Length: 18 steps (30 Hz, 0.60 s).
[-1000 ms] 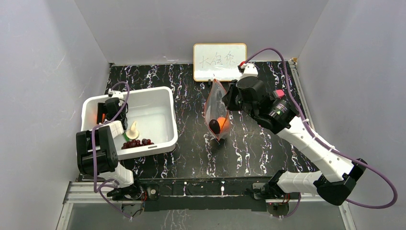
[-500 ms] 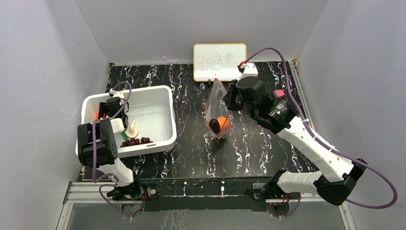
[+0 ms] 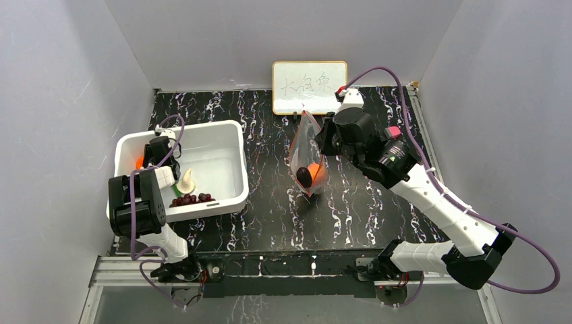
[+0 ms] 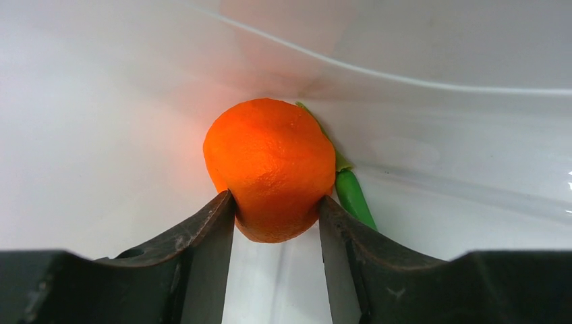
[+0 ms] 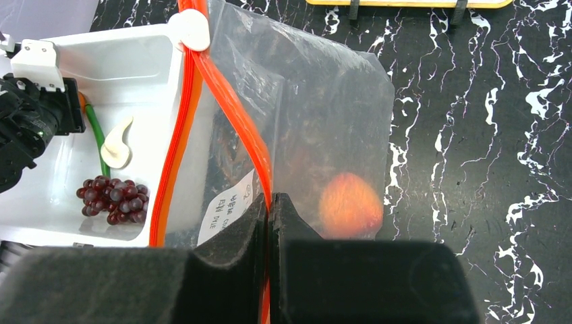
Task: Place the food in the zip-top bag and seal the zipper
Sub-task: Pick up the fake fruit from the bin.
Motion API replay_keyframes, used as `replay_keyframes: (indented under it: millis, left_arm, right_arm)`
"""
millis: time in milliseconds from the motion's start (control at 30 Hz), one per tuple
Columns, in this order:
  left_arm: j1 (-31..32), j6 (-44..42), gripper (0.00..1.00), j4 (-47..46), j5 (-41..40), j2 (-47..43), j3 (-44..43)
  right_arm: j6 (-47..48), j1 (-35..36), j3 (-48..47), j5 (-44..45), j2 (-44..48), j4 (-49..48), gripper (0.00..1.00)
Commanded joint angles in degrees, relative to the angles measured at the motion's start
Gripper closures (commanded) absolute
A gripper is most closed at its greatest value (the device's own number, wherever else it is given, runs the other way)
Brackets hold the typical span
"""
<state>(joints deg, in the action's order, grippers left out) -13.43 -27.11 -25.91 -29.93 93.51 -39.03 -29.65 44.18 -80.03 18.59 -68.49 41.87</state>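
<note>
My left gripper point(image 4: 276, 216) is down in the far left corner of the white bin point(image 3: 229, 135), its jaws pressed on both sides of an orange round fruit point(image 4: 270, 165). A green piece point(image 4: 354, 199) lies beside the fruit. The gripper also shows in the top view point(image 3: 144, 162). My right gripper point(image 5: 270, 202) is shut on the red-orange zipper point(image 5: 229, 101) of the clear zip-top bag point(image 5: 317, 115) and holds it upright with its mouth open. Inside the bag point(image 3: 305, 152) are an orange fruit point(image 5: 349, 202) and a dark purple piece point(image 3: 303, 177).
In the bin lie a dark red grape bunch point(image 3: 192, 200), a whitish piece point(image 3: 187, 182) and a long green pepper. A whiteboard point(image 3: 309, 88) stands at the back of the black marbled table. Grey walls close in both sides.
My left arm has barely moved and the bin shifted slightly. The orange fruit now shows at the left jaws. The right arm and bag have not moved.
</note>
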Motion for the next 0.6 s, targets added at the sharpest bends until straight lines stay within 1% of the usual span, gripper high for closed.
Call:
replay_keyframes:
  millis: [0,133,433,567]
  left_arm:
    - [-0.15,1.21,0.73,2.56,1.87,-3.84,-1.90]
    - [0.53,3.02,0.75,5.32,2.47,-6.54,-2.04]
    - [3.38,11.93,0.78,12.88,6.61,-14.79,-1.33]
    - [3.76,15.97,0.77,18.42,11.00,-20.65,-1.82]
  right_arm:
    - [0.86,-0.08,-0.58,1.80,2.32,-3.37,1.00]
    - [0.73,-0.14,-0.23,1.85,2.77,-3.37,1.00]
    - [0.50,-0.15,0.63,0.73,3.39,-3.91,1.00]
    - [-0.20,-0.11,1.57,0.22,3.77,-3.93,1.00]
